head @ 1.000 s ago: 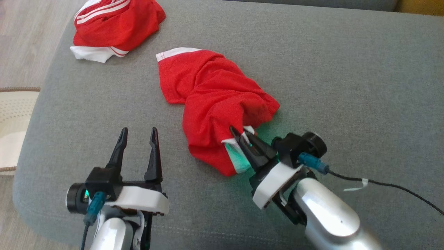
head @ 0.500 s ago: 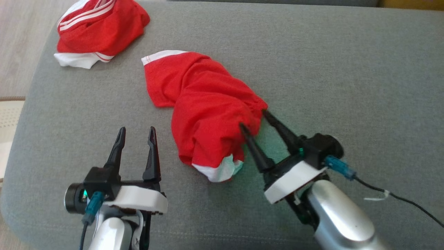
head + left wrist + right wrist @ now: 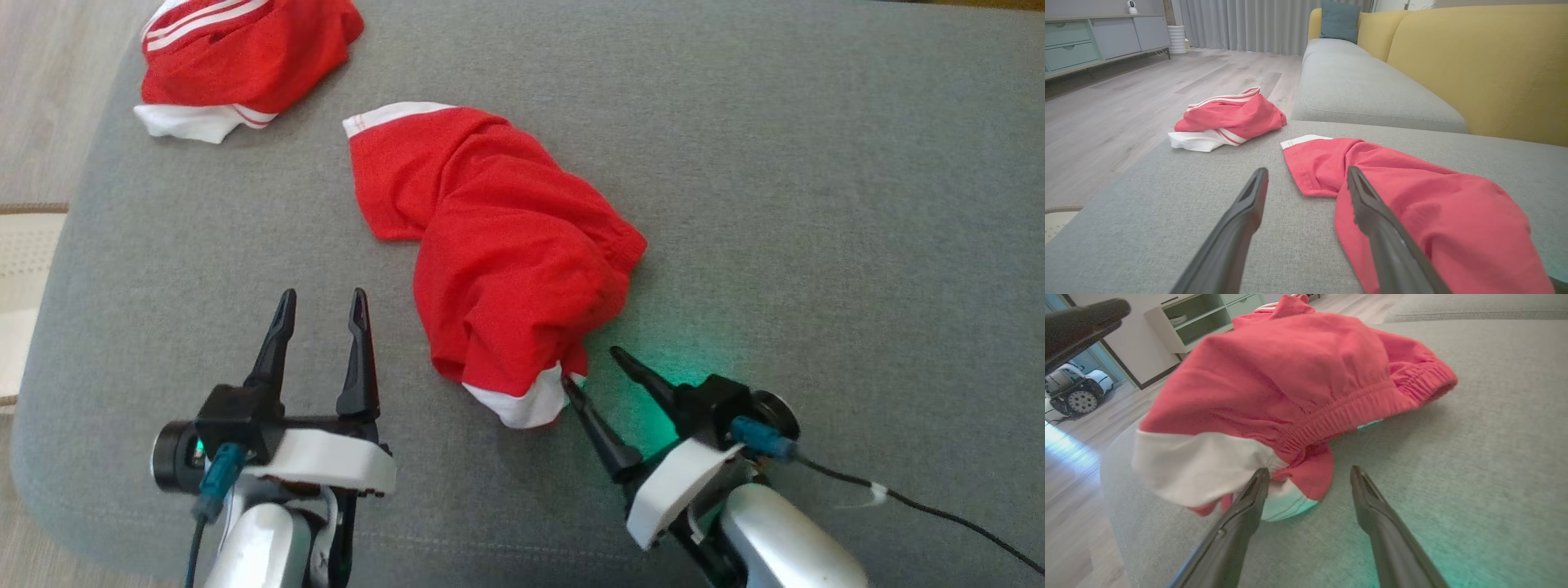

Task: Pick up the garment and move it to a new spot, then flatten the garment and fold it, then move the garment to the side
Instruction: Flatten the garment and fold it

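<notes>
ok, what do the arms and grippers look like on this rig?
Both alike: silver forearms, white wrist shell, black mount. The left gripper and right gripper each have two long, tapering black fingers. Teal connector per wrist; the right one's black cable carries a white tag.

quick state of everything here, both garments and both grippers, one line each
red garment: crumpled, lying loose on the grey cushion, not flattened or folded
striped garment: bunched up at the cushion's far left corner, nothing touching it
left gripper: open, empty, beside the red garment
right gripper: open, holding nothing, one fingertip at the red garment's white hem
</notes>
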`<state>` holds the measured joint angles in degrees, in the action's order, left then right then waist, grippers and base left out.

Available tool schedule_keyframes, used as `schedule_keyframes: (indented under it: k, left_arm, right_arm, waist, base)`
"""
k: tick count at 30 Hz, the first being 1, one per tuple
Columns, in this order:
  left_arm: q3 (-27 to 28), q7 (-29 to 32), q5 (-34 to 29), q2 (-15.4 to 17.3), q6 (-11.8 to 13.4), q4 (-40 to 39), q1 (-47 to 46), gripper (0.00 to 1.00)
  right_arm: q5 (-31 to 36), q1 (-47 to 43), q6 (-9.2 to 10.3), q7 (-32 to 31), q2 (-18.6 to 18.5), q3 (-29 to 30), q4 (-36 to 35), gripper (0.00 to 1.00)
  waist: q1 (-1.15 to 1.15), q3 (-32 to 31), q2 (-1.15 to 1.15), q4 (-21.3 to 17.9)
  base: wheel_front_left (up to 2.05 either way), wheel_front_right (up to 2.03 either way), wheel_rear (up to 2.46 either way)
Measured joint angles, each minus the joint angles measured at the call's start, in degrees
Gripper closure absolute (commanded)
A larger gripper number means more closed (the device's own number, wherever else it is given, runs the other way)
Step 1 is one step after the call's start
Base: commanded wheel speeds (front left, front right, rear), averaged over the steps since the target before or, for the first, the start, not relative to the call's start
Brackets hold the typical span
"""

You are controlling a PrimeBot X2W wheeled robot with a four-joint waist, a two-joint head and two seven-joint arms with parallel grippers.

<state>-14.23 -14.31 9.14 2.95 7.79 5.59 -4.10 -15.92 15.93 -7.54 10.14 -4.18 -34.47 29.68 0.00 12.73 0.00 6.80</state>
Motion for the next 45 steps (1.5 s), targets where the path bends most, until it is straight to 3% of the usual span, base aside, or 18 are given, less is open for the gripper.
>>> schedule_keyframes:
  k: [8,11,20,22,23,24,26,27,31,37,45]
  left_arm:
    - [-0.12,0.00,0.00,-0.02,-0.01,0.03,-0.01,0.00]
    - [-0.20,0.00,0.00,-0.03,0.00,0.05,-0.06,0.00]
    - [-0.54,0.00,0.01,-0.07,0.03,0.19,-0.99,0.00]
    - [-0.51,0.00,0.01,-0.08,0.04,0.19,-0.99,0.00]
    - [-0.49,0.00,0.01,-0.08,0.08,0.19,-0.99,0.00]
    - [-0.48,0.00,0.01,-0.08,0.09,0.19,-0.99,0.00]
    - [-0.46,0.00,0.01,-0.08,0.09,0.21,-0.98,0.00]
    - [-0.43,0.00,0.01,-0.08,0.09,0.25,-0.95,0.00]
    - [-0.22,0.00,0.00,-0.08,0.09,0.25,-0.52,0.00]
    - [-0.04,0.00,-0.67,-0.08,0.03,-0.08,1.07,0.00]
    - [-0.20,0.00,-0.68,-0.08,0.01,-0.44,1.08,0.00]
  right_arm:
    - [-5.73,5.53,0.00,1.99,0.10,3.22,6.61,0.00]
    - [-11.92,7.31,0.00,2.04,0.09,0.94,7.92,0.00]
    - [-18.49,13.57,0.00,3.42,0.09,-7.83,9.12,0.00]
    - [-19.16,14.07,0.00,3.66,0.09,-8.92,9.10,0.12]
    - [-19.29,14.19,0.00,3.67,0.09,-9.43,9.10,0.31]
    - [-19.26,14.21,0.00,3.68,0.09,-9.75,9.12,0.56]
    - [-19.06,14.21,0.00,4.09,0.07,-9.77,9.47,0.89]
    - [-18.75,14.20,0.00,4.09,0.03,-9.58,9.42,1.00]
    - [-17.75,14.11,0.00,4.09,0.08,-6.75,7.68,1.00]
    - [-12.34,13.79,0.00,4.10,-0.69,4.33,5.68,1.00]
    - [-4.10,13.91,0.00,2.57,-4.61,16.73,6.14,1.00]
  waist:
    - [0.00,0.33,0.00,1.90]
    - [0.00,0.58,0.00,2.48]
    - [0.00,0.73,0.00,3.47]
    - [0.00,0.69,0.00,3.44]
    - [0.00,0.64,0.00,3.38]
    - [0.00,0.60,0.00,3.31]
    - [0.00,0.29,0.00,3.15]
    - [0.00,-0.04,0.00,3.04]
    - [0.00,-1.15,0.00,2.50]
    - [0.00,-2.21,0.00,0.14]
    - [0.00,-1.68,0.00,-3.06]
  base:
    - [0.00,0.00,0.00]
    - [0.00,0.00,0.00]
    - [0.00,0.00,0.00]
    - [0.00,0.00,0.00]
    - [0.00,0.00,0.00]
    - [0.00,0.00,0.00]
    - [0.00,0.00,0.00]
    - [0.00,0.00,0.00]
    - [0.00,0.00,0.00]
    - [0.00,0.00,0.00]
    - [0.00,0.00,0.00]
